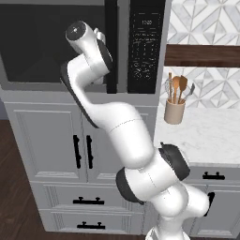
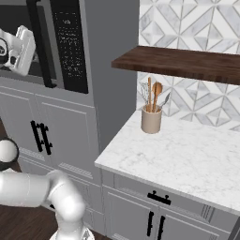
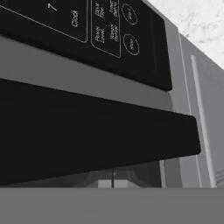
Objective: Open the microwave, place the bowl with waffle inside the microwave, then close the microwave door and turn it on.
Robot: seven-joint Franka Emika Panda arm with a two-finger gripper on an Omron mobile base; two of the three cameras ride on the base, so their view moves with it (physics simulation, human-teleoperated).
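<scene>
The microwave (image 1: 47, 47) is built in above grey cabinets, and its door (image 2: 18, 18) looks shut, the dark glass flush with the frame. My arm reaches up to the long vertical black bar handle (image 1: 111, 47). My gripper (image 2: 33, 50) sits right against the handle (image 2: 41, 51), its fingers hidden by the white hand. In the hand view the handle (image 3: 87, 131) runs across very close, with the black keypad (image 3: 87, 35) just beyond it. The fingertips are just visible there. The bowl with waffle is out of view.
A beige crock with wooden spoons (image 2: 151, 118) stands on the marble counter (image 2: 178, 154) to the right, under a dark wooden shelf (image 2: 187, 63). Grey cabinet doors with short black handles (image 1: 82, 151) are below the microwave.
</scene>
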